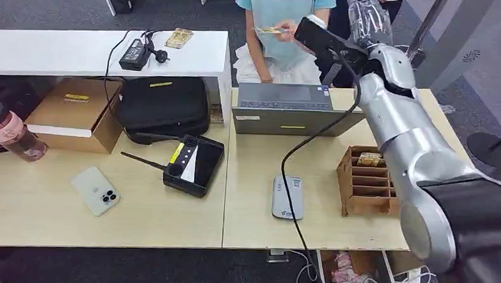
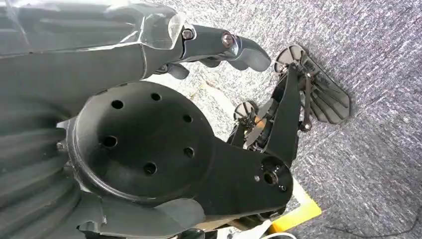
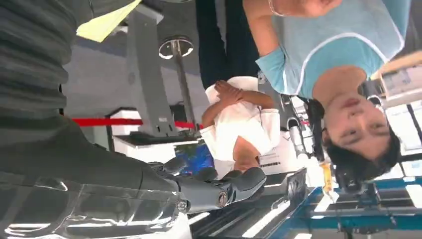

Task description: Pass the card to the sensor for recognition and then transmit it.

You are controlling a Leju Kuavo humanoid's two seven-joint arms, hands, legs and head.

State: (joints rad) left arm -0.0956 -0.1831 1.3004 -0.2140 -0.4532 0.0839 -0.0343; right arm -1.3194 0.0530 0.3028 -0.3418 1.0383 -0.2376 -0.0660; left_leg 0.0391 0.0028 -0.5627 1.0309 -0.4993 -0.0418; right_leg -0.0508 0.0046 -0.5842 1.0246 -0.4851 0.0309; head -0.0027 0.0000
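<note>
Our right hand (image 3: 219, 191) is raised beyond the grey laptop (image 1: 287, 108).
A person's hand (image 1: 288, 29) pinches the small yellowish card (image 1: 269, 30); our fingers look loosely curled, holding nothing.

One white phone (image 1: 95, 190), one grey card reader (image 1: 287, 197), one black sensor box (image 1: 194, 164), one laptop (image 1: 289, 108), one black bag (image 1: 163, 105), one cardboard box (image 1: 75, 113), one pink bottle (image 1: 8, 132), one power adapter (image 1: 135, 54).
</note>
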